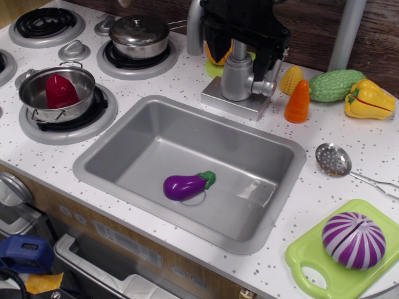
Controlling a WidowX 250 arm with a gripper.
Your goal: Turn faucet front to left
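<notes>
The silver-grey faucet stands on its square base plate behind the sink. Its spout pipe shows to the left of the body, by the back wall. A short stub of the side lever shows on the right; the rest is behind the arm. My black gripper hangs over the top of the faucet body. One finger is on the left of the body and one on the right. The jaws stand wide apart and hold nothing.
The grey sink holds a purple eggplant. On the left, a pot with a red item and a lidded pot sit on burners. On the right are corn, a carrot, a green gourd, a yellow pepper, a strainer spoon, an onion and a grey pole.
</notes>
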